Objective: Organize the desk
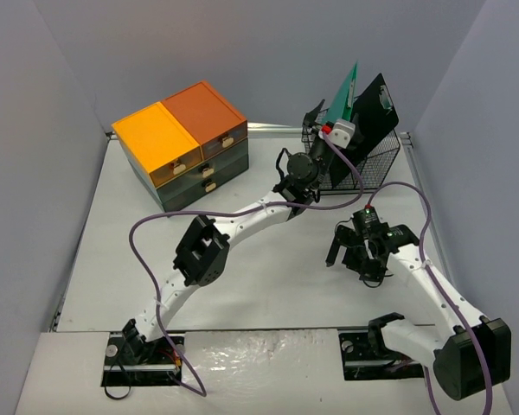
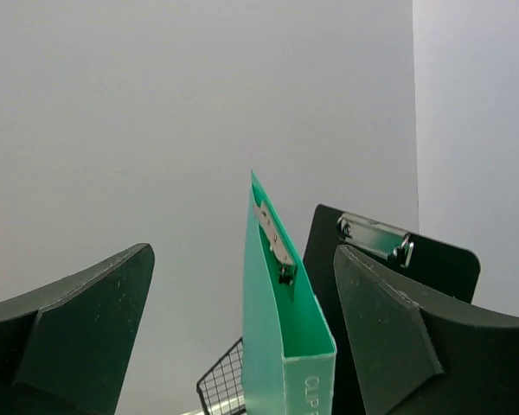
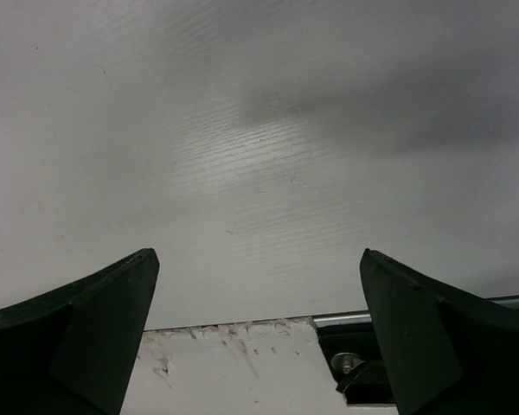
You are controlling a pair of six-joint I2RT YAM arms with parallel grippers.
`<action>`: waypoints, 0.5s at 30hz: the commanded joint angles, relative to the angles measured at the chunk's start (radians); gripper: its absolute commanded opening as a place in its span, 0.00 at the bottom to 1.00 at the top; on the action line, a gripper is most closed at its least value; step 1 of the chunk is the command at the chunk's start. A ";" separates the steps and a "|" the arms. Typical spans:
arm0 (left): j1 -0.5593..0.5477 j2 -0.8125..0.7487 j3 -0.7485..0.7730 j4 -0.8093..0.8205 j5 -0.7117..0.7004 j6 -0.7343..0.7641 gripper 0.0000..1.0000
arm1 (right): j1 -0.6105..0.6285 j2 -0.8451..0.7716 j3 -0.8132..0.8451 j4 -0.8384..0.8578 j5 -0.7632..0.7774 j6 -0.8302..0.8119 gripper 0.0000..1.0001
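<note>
Desk (image 1: 277, 277) white and matte, grey walls (image 1: 268, 52) around; left claw (image 2: 242, 252) and right claw (image 3: 258, 256) apart.

Soft, even light falls from above; the white tabletop (image 1: 112, 259) is bright, with only faint shadows under the left arm (image 1: 246, 214). Glare shines at the tabletop's near edge. In the right wrist view a grey shadow crosses the upper right, and the fingers (image 3: 78, 328) of the right end effector (image 3: 259, 255) are dark and slightly blurred.

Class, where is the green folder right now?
In the top view, the green folder stands in the wire basket at the far right of the desk, just left of the black clipboard.
</note>
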 commanded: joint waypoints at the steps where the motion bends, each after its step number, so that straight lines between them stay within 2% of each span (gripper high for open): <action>1: 0.014 -0.059 0.073 -0.035 0.069 0.000 0.82 | -0.007 -0.045 0.007 0.004 -0.022 0.016 1.00; 11: 0.064 0.184 0.487 -0.221 0.129 -0.054 0.80 | -0.007 -0.104 -0.011 -0.008 -0.033 0.032 1.00; 13: 0.072 0.200 0.517 -0.235 0.124 -0.059 0.78 | -0.008 -0.098 -0.010 -0.007 -0.031 0.029 1.00; 15: 0.077 0.180 0.487 -0.231 0.123 -0.068 0.70 | -0.008 -0.088 -0.007 -0.007 -0.029 0.028 1.00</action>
